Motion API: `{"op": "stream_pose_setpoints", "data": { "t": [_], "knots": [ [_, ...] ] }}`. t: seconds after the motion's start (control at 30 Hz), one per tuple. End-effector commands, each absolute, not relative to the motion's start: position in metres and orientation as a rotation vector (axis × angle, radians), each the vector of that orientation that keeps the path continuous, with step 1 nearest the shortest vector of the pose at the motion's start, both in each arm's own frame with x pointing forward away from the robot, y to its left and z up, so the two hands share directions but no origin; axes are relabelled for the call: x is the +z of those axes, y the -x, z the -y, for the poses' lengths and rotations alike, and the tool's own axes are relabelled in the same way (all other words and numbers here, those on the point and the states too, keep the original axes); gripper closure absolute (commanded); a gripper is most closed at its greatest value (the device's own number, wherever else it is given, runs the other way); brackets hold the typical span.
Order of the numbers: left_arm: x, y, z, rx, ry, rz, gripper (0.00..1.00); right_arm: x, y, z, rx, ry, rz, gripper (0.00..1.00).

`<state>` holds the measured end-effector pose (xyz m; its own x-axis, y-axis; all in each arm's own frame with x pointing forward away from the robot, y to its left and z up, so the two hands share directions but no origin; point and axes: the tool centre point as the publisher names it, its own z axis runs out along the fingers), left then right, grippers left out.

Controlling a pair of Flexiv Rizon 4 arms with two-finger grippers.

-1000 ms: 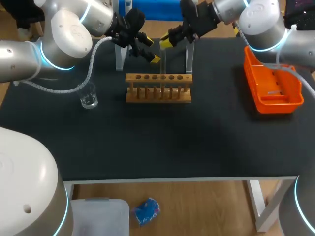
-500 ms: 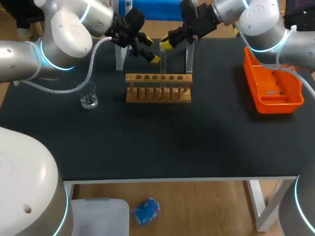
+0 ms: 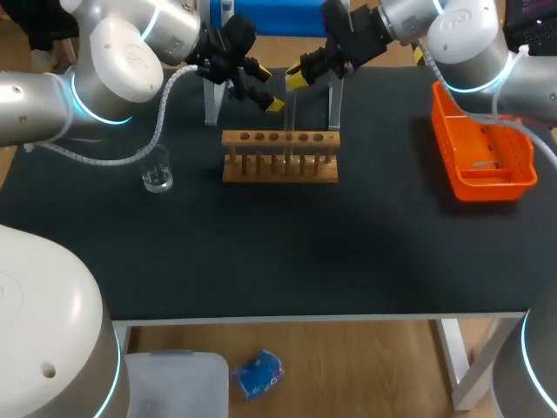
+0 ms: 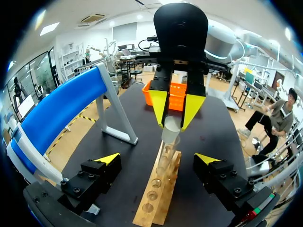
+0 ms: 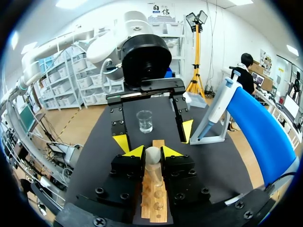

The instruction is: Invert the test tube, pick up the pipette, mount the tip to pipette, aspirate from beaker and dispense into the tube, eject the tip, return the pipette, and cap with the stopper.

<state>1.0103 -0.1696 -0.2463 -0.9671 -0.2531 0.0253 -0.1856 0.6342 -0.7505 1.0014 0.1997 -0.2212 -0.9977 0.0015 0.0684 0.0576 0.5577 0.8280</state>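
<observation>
1. Head view: The right gripper (image 3: 294,78) is gripping the test tube (image 3: 288,109) from two sides, and the tube is standing upright in the wooden rack (image 3: 280,165). The left gripper (image 3: 266,89) is hovering just beside the tube with its fingers spread wide. The beaker (image 3: 157,178) is standing near the rack's left end.
2. Left wrist view: The left gripper (image 4: 158,160) is holding nothing, and the rack (image 4: 158,198) is lying between its wide fingers. Ahead, the right gripper (image 4: 174,111) is pinching the tube (image 4: 170,135).
3. Right wrist view: The right gripper (image 5: 152,152) is closing narrowly on the tube (image 5: 153,170) over the rack (image 5: 154,203). The left gripper (image 5: 155,136) is facing it, fingers apart. The beaker (image 5: 145,121) is standing beyond, and the pipette (image 5: 217,108) is leaning on its stand (image 5: 258,127).
</observation>
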Motion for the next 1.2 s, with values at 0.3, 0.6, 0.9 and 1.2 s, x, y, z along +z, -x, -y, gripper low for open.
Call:
{"op": "stream_pose_setpoints", "data": {
  "t": [0.3, 0.6, 0.9, 1.2],
  "knots": [
    [-0.245, -1.012, 0.17, -1.251, 0.372, -2.773, 0.0, -0.225, -0.998, -0.202, -1.44, 0.046, 2.712, 1.0],
    [-0.245, -1.012, 0.17, -1.251, 0.372, -2.773, 0.0, -0.229, -0.998, -0.202, -1.422, 0.051, 2.712, 1.0],
    [-0.245, -1.012, 0.17, -1.251, 0.372, -2.773, 0.0, -0.232, -0.997, -0.198, -1.408, 0.062, 2.719, 1.0],
    [-0.245, -1.012, 0.17, -1.251, 0.372, -2.773, 0.0, -0.24, -0.996, -0.198, -1.4, 0.071, 2.714, 1.0]
  ]
}}
